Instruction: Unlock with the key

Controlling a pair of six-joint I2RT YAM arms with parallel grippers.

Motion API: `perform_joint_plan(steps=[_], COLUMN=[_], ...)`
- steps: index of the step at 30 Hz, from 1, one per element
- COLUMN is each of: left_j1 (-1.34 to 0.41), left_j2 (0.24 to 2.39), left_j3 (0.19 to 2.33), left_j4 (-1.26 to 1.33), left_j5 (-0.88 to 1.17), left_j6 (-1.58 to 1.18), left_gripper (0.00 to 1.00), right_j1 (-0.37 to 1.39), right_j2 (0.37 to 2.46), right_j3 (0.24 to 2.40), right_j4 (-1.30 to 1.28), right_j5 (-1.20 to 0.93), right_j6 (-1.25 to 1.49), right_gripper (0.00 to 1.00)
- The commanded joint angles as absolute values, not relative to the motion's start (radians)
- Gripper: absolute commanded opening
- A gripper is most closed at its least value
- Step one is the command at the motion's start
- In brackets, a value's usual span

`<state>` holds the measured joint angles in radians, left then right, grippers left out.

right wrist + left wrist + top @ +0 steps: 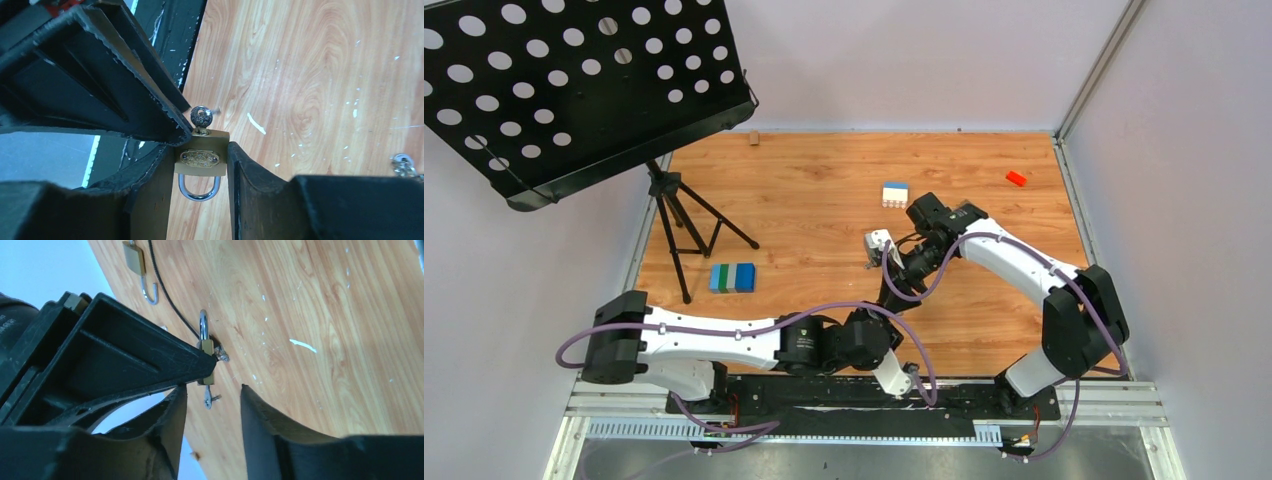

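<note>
My right gripper (200,150) is shut on a small brass padlock (201,159), squeezing its body from both sides; the steel shackle (199,191) hangs down, closed. The key (202,117) sticks in the padlock's keyhole, its round grey head pointing away from the shackle. In the left wrist view the same padlock (206,365) shows, with the key (207,400) poking out towards my left gripper (213,388). That gripper is open, its fingers on either side of the key head and apart from it. In the top view both grippers meet mid-table (892,285).
A second brass padlock (134,260) with an open shackle lies beside a black cable (167,295). A music stand (574,80) on a tripod (679,215) is at the left. A blue-green block (732,277), a white-blue block (895,193) and a red block (1016,178) lie around.
</note>
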<state>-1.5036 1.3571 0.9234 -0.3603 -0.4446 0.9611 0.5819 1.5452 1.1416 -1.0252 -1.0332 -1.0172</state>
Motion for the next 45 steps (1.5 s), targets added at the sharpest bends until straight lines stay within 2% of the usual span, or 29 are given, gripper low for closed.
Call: perform_joint_plan(steps=[1, 3, 6, 10, 13, 21, 29, 35, 45], left_j1=[-1.477, -1.459, -1.434, -1.336, -1.189, -0.790, -0.628, -0.625, -0.625], left_j2=[1.258, 1.224, 1.173, 1.093, 1.042, 1.099, 1.396, 1.540, 1.644], left_j3=[0.900, 0.892, 0.883, 0.868, 0.873, 0.937, 1.105, 1.121, 1.120], left_j4=[-0.292, -0.302, -0.322, -0.356, -0.385, -0.372, -0.316, -0.147, 0.034], left_j5=[-0.385, -0.362, -0.324, -0.208, -0.027, 0.511, 0.850, 0.930, 0.950], left_j6=[0.918, 0.899, 0.862, 0.787, 0.693, 0.412, 0.059, -0.236, -0.473], left_gripper=[0.62, 0.76, 0.88, 0.92, 0.92, 0.78, 0.52, 0.47, 0.34], right_j1=[0.586, 0.582, 0.578, 0.564, 0.554, 0.556, 0.574, 0.576, 0.576], right_j2=[1.491, 1.484, 1.469, 1.429, 1.377, 1.226, 1.202, 1.205, 1.211], right_j3=[1.128, 1.118, 1.100, 1.059, 1.012, 0.903, 0.879, 0.877, 0.874], right_j4=[-0.915, -0.893, -0.852, -0.769, -0.694, -0.468, -0.407, -0.402, -0.403], right_j5=[-1.061, -1.047, -1.017, -0.950, -0.881, -0.671, -0.581, -0.565, -0.562], right_j6=[-0.978, -0.964, -0.931, -0.869, -0.819, -0.710, -0.692, -0.691, -0.693], right_gripper=[0.00, 0.00, 0.00, 0.00, 0.00, 0.00, 0.00, 0.00, 0.00])
